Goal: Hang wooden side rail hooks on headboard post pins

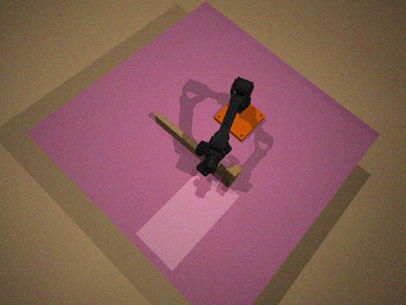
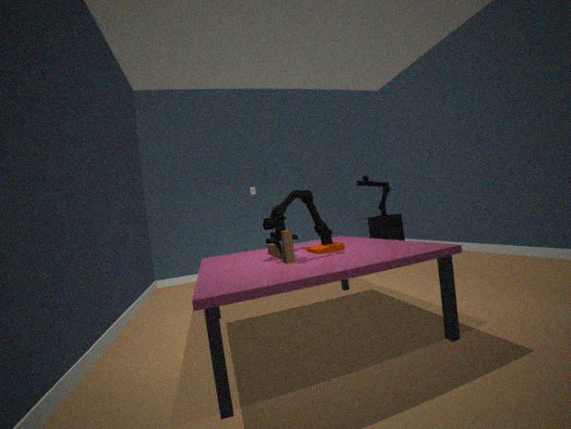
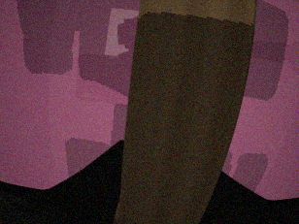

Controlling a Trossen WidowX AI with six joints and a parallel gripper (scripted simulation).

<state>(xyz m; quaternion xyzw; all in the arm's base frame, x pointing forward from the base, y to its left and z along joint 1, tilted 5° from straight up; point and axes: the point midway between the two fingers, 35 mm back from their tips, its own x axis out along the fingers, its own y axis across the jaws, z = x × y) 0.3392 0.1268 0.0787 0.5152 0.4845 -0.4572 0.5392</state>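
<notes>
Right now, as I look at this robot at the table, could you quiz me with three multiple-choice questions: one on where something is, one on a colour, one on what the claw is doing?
1. Where does the arm grip the wooden side rail?
A. At its far tip
B. Close to the headboard post
C. Nowhere

2. What colour is the plate under the arm's base?
A. Orange
B. Green
C. White

3. What is the gripper doing?
A. Open, holding nothing
B. Shut on nothing
C. Shut on the rail

Answers: 1 B, in the top view the gripper sits over the rail's end nearest the post. 2 A, the plate shows bright orange on the pink table. 3 C, the wrist view shows the rail running between the fingers.
</notes>
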